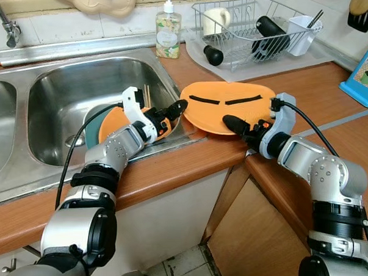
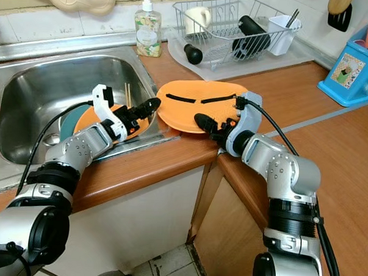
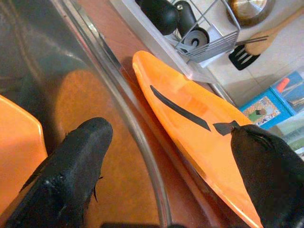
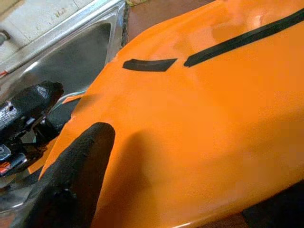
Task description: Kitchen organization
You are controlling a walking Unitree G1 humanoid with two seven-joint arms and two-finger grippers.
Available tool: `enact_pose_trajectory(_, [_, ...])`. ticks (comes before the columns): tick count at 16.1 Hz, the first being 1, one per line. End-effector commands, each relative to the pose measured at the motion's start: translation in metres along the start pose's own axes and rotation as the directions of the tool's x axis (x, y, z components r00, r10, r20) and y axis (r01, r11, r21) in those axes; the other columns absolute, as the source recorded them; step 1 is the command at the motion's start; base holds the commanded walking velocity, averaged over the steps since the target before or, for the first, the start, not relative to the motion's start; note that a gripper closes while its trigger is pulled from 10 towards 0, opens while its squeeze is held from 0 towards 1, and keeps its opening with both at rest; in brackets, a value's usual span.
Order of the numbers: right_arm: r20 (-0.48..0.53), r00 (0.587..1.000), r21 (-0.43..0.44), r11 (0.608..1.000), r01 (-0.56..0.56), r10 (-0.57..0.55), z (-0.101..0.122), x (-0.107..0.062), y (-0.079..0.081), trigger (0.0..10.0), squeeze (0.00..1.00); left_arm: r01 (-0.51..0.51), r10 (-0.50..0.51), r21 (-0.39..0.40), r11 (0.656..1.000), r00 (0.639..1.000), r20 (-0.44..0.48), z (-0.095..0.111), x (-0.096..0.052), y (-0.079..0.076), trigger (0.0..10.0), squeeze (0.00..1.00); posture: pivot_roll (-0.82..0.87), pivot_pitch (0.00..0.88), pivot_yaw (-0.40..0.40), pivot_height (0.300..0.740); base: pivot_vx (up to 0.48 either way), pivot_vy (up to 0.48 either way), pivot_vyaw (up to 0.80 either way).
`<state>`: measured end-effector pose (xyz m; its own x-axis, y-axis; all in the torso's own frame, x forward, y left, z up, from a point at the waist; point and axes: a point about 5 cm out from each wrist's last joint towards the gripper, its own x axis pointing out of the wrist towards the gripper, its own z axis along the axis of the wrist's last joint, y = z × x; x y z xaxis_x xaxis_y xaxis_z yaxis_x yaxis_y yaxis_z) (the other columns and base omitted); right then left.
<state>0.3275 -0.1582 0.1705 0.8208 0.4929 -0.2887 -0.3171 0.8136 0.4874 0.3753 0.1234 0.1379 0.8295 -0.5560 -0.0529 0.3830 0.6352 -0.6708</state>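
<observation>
Two tools (image 1: 173,110) (image 1: 236,125) flank orange plate (image 1: 225,103), dish rack (image 1: 256,31) behind.

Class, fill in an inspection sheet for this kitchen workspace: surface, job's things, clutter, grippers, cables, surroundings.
Surface: wooden counter, steel sink.
Job's things: large orange plate held up by the right gripper over the counter beside the sink; smaller orange plate in the sink.
Clutter: soap bottle, dish rack.
Grippers: left gripper open at the sink edge; right gripper on the large plate's near rim.
Cables: black cable on the right wrist.
Surroundings: blue box, tap.
</observation>
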Motion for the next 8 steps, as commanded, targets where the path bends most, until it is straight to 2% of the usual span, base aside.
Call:
enact_pose_trajectory(1, [0.032, 0.999, -0.005, 0.999, -0.038, 0.039, 0.006, -0.005, 0.007, 0.0, 0.0, -0.001, 0.001, 0.006, 1.0, 1.0, -0.002, 0.002, -0.001, 0.002, 10.0, 0.0, -0.17, 0.0, 0.038, 0.74, 0.0, 0.0, 0.0])
enact_pose_trajectory(5, [0.051, 0.998, 0.004, 0.999, -0.034, 0.034, 0.008, -0.012, 0.009, 0.1, 0.0, -0.005, 0.005, 0.017, 1.0, 1.0, 0.01, 0.007, -0.006, 0.004, 10.0, 0.0, -0.17, 0.0, 0.032, 0.74, 0.0, 0.0, 0.0])
enact_pose_trajectory(6, [0.054, 0.998, 0.009, 0.999, -0.031, 0.03, 0.008, -0.014, 0.009, 0.6, 0.0, -0.005, 0.005, 0.024, 1.0, 1.0, 0.009, 0.007, -0.007, 0.004, 10.0, 0.0, -0.17, 0.0, 0.031, 0.74, 0.0, 0.0, 0.0])
enact_pose_trajectory(8, [0.051, 0.999, 0.022, 1.0, -0.016, 0.015, 0.006, -0.019, 0.009, 0.9, 0.0, -0.007, 0.007, 0.045, 0.999, 1.0, 0.002, 0.008, -0.011, 0.003, 10.0, 0.0, -0.16, 0.0, 0.023, 0.74, 0.0, 0.0, 0.0])
